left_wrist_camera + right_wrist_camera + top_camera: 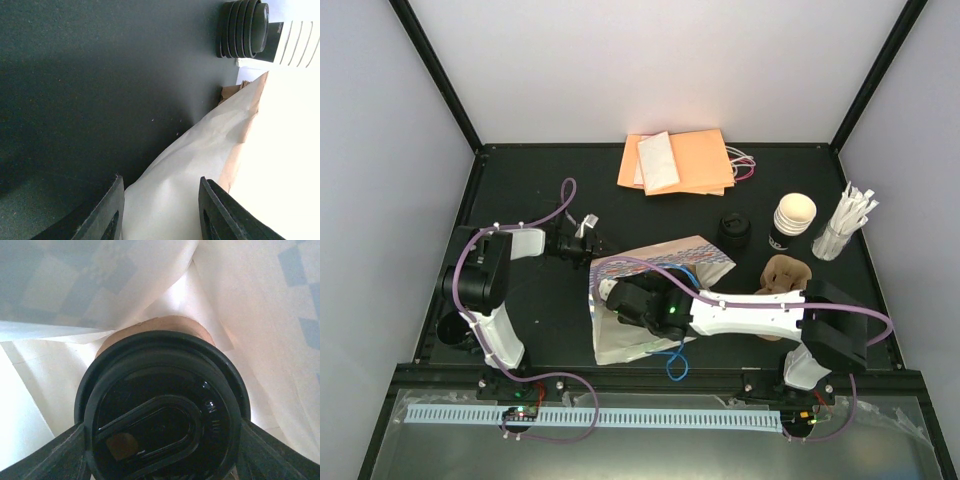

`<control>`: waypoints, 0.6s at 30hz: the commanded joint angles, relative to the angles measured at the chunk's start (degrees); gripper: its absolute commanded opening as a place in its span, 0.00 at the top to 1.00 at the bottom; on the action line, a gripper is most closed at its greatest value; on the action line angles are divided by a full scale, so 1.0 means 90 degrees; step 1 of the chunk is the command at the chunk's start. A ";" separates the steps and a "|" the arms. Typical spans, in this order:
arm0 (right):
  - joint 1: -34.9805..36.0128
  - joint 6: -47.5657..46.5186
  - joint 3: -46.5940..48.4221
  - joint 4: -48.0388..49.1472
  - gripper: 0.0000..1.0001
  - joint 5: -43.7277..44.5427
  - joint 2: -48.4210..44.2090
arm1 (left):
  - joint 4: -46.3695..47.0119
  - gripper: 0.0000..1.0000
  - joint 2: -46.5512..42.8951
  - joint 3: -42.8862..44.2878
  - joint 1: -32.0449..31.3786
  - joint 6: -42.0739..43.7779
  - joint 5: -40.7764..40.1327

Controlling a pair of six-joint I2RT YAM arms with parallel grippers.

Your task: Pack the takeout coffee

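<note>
Two arms, same build. Left arm (500, 335): white moulded link shells with bulky black joint housings between. Right arm (750, 315): same, one long white shell, a small green light (670, 312) by the wrist. A purple cable (567, 190) runs along each arm, held by small white ties (498, 227). Bases (515, 385) at near bench (520, 180) edge: black blocks with green and red lights. Left hand (160, 212): two matte black fingers (107, 215), each with a recessed slot. Right hand (162, 460): broad, dull, dark fingers (55, 460).
</note>
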 commanded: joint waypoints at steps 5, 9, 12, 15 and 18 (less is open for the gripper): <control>-0.0181 0.0299 -0.0175 -0.0876 0.48 -0.1047 0.0473 | -0.0172 0.57 -0.0244 0.0022 -0.0109 0.0191 0.0332; -0.0258 0.0299 -0.0110 -0.0949 0.48 -0.1109 0.0441 | -0.0325 0.57 -0.0327 0.0085 -0.0074 0.0259 0.0152; -0.0354 0.0313 -0.0032 -0.1020 0.48 -0.1221 0.0377 | -0.0305 0.49 -0.0549 0.0064 0.0056 0.0192 -0.0052; -0.0497 0.0327 0.0051 -0.1081 0.48 -0.1409 0.0284 | -0.0304 0.38 -0.0966 -0.0003 0.0264 0.0139 -0.0350; -0.0649 0.0329 0.0179 -0.1188 0.48 -0.1562 0.0289 | -0.0670 0.32 -0.1360 0.0096 0.0452 0.0274 -0.0665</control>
